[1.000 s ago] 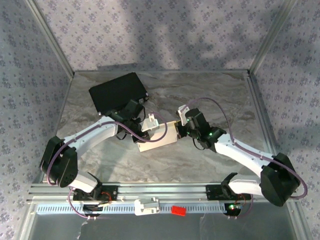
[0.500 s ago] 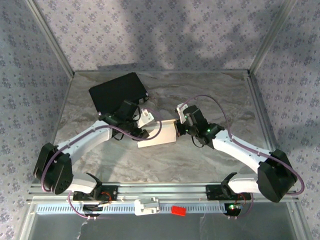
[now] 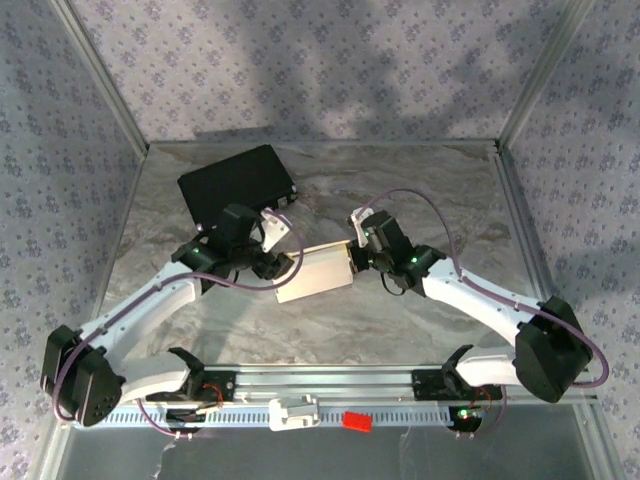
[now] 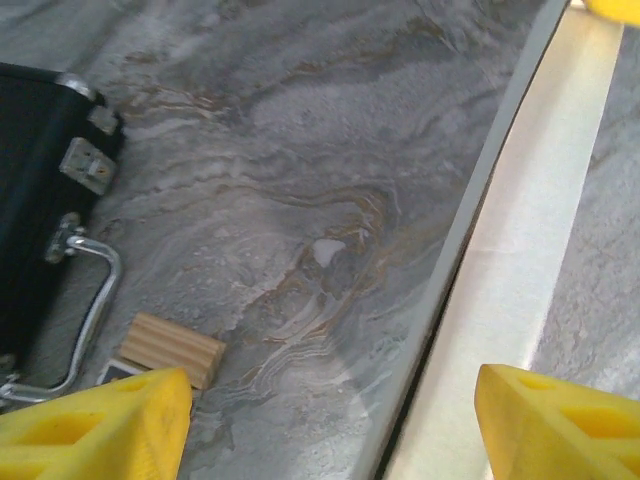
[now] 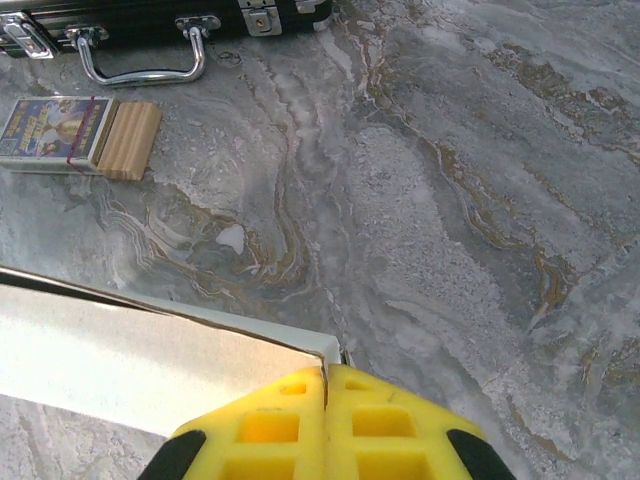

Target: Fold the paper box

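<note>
Near table (image 3: pixel 420 200) centre, the paper box (image 3: pixel 315 272) stretches left-right, right end farther.

The paper box (image 3: pixel 318 272) is white, the case (image 3: pixel 232 182) black, the fingertips (image 5: pixel 270 432) yellow, the tabletop (image 3: pixel 430 190) grey marble veined brown.

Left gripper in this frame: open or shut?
Open. The left gripper has its yellow fingers far apart, nothing pinched between them.
</note>
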`<state>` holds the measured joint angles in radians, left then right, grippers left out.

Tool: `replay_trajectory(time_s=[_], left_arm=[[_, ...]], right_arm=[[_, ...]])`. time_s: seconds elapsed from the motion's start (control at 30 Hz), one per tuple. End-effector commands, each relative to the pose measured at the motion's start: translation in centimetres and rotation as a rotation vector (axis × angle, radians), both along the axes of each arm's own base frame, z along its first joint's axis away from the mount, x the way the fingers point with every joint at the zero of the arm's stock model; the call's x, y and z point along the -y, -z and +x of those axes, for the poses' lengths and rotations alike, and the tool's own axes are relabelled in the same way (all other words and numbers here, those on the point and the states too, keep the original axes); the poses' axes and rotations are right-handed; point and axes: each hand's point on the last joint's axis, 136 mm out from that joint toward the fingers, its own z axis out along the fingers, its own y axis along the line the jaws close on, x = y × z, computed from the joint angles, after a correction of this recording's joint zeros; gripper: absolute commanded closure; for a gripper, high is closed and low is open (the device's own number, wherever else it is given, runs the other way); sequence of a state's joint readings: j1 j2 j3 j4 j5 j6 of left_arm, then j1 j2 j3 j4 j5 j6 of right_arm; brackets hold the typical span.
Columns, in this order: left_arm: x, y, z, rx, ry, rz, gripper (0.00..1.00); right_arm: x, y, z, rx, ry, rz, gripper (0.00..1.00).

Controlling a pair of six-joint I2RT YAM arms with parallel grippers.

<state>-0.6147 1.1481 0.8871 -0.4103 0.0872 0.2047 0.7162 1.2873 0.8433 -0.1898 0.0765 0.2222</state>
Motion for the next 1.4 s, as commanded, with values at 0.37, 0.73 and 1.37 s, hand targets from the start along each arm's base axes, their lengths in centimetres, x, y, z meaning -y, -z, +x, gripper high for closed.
replay_trajectory(time_s=[0.37, 0.73, 1.37], left_arm=[[-3.7, -2.9, -3.2, -0.184, -0.231, -0.071, 0.55], [-4.1, -1.3, -2.3, -0.331, -0.174, -0.025, 0.64], [-3.6, 0.2, -0.8, -0.406, -0.125, -0.026, 0.53]], right_arm=[[1.3, 3.6, -1.3, -0.135, 0.034, -0.129, 1.00], [1.2, 3.7, -1.4, -0.147, 0.028, -0.130, 1.00], [1.2, 3.9, -1.3, -0.162, 0.026, -0.131, 1.00]])
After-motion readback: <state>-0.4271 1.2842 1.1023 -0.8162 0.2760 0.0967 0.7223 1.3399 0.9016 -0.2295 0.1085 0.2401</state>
